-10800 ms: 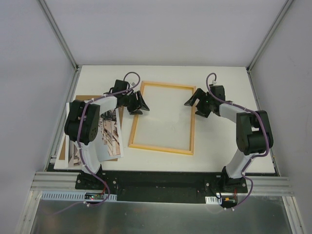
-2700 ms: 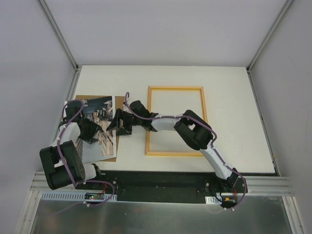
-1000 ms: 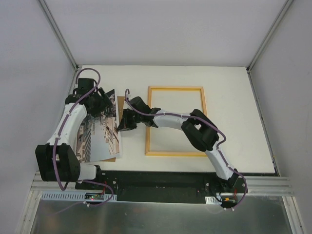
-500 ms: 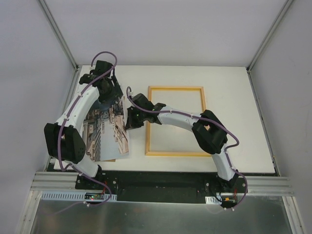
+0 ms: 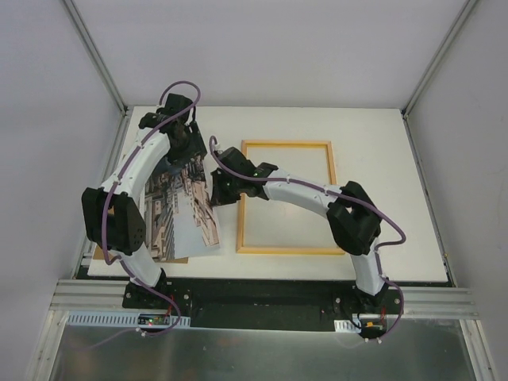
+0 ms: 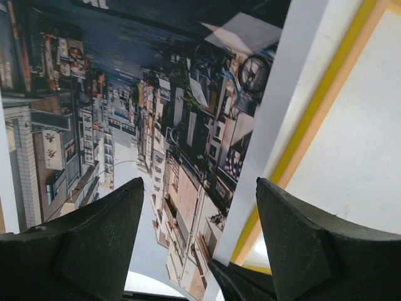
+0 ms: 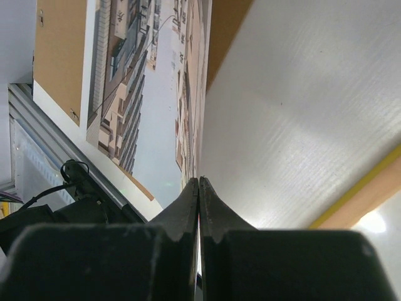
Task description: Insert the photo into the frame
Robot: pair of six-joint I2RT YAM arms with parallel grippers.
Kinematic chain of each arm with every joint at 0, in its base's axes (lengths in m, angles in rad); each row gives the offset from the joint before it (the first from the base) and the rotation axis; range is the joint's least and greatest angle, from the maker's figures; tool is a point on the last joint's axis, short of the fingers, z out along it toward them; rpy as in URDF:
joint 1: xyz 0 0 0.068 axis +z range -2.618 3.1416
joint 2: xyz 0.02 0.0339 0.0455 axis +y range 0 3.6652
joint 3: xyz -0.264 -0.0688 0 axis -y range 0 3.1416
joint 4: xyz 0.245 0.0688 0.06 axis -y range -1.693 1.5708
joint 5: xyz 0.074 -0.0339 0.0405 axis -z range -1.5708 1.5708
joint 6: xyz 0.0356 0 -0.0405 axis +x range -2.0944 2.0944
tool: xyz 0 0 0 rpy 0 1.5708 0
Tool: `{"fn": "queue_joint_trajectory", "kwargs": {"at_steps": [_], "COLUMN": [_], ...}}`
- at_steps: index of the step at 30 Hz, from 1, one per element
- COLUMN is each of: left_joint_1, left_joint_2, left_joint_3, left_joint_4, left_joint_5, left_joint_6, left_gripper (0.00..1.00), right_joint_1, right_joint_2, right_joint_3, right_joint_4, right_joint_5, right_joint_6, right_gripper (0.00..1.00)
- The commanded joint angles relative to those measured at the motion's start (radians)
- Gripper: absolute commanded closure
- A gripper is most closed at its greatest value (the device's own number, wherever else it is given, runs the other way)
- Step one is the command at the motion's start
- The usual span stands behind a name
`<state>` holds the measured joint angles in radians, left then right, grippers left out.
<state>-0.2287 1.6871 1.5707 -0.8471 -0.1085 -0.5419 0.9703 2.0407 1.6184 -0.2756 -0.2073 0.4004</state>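
Observation:
The photo (image 5: 178, 214), a street print with white edges, lies left of the frame (image 5: 286, 144); its right edge is raised off the table. My right gripper (image 5: 214, 193) reaches across and is shut on that right edge, and the paper runs edge-on between the closed jaws in the right wrist view (image 7: 198, 180). My left gripper (image 5: 189, 155) hovers open over the photo's far end, nothing between its fingers (image 6: 199, 182). The street print (image 6: 156, 138) fills that view, with the frame's yellow strip (image 6: 289, 157) beside it. The frame lies flat on the table.
A plain brown backing board (image 5: 181, 259) lies under the photo at the table's left, also seen in the right wrist view (image 7: 59, 56). The table's near edge and a metal rail (image 5: 262, 298) run below it. White walls enclose the table.
The right gripper has pulled the photo rightward toward the frame, lifting its right edge. The left arm has swung farther back and right over the photo's far end, still open.

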Motion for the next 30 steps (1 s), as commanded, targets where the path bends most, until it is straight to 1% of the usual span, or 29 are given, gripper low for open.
{"fn": "queue_joint_trajectory", "kwargs": {"at_steps": [1,6,8,13,19,25,30], "left_joint_1": [-0.003,-0.02,-0.024,-0.037,-0.064,-0.063,-0.009], "left_joint_2": [0.003,0.0,-0.003,-0.007,0.016,-0.003,-0.043], "left_joint_3": [0.081,0.115,0.124,0.138,0.167,0.175,0.264], "left_joint_4": [-0.038,-0.043,-0.043,-0.041,-0.04,-0.04,-0.046], "left_joint_5": [0.02,0.047,0.09,0.164,0.17,0.152,0.202], "left_joint_6": [0.025,0.028,0.017,-0.021,-0.027,-0.049,-0.046], "left_gripper": [0.28,0.25,0.25,0.25,0.25,0.24,0.23], "right_joint_1": [-0.004,-0.005,-0.004,-0.004,-0.002,-0.008,-0.056], "right_joint_2": [-0.096,-0.097,-0.1,-0.129,-0.166,-0.195,-0.252], "right_joint_3": [0.02,0.07,0.083,0.086,0.094,0.092,0.072], "right_joint_4": [-0.059,-0.155,-0.184,-0.209,-0.241,-0.272,-0.307], "right_joint_5": [0.066,0.109,0.126,0.169,0.201,0.241,0.218], "right_joint_6": [-0.054,-0.093,-0.104,-0.118,-0.141,-0.155,-0.156], "right_gripper": [0.99,0.99,0.99,0.99,0.99,0.99,0.99]}}
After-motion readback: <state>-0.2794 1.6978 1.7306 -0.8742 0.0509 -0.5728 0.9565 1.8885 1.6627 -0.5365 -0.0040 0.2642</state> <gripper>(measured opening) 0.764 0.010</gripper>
